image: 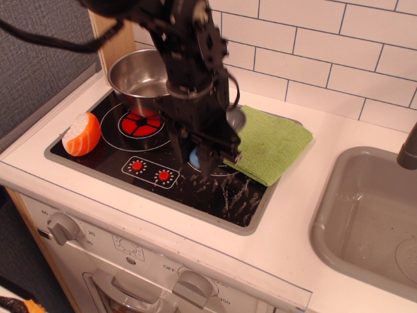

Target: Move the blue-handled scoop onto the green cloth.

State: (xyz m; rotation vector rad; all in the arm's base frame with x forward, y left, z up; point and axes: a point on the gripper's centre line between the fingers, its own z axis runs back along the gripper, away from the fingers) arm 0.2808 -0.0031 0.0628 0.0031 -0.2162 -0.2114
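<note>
The blue-handled scoop is in my gripper (212, 160). Only a bit of its light-blue handle (193, 156) shows between the fingers, and its grey bowl (236, 119) sticks up behind the arm, over the left edge of the green cloth (273, 143). The cloth lies flat on the right part of the black stovetop (117, 156). The gripper is shut on the scoop's handle, just left of the cloth's front-left corner and above the stovetop. The arm hides most of the scoop.
A steel pot (137, 75) stands on the back-left burner. An orange-and-white salmon toy (81, 134) lies at the stove's left edge. A grey sink (371, 215) with a dark faucet (409, 150) is to the right. Stove knobs (63, 227) line the front.
</note>
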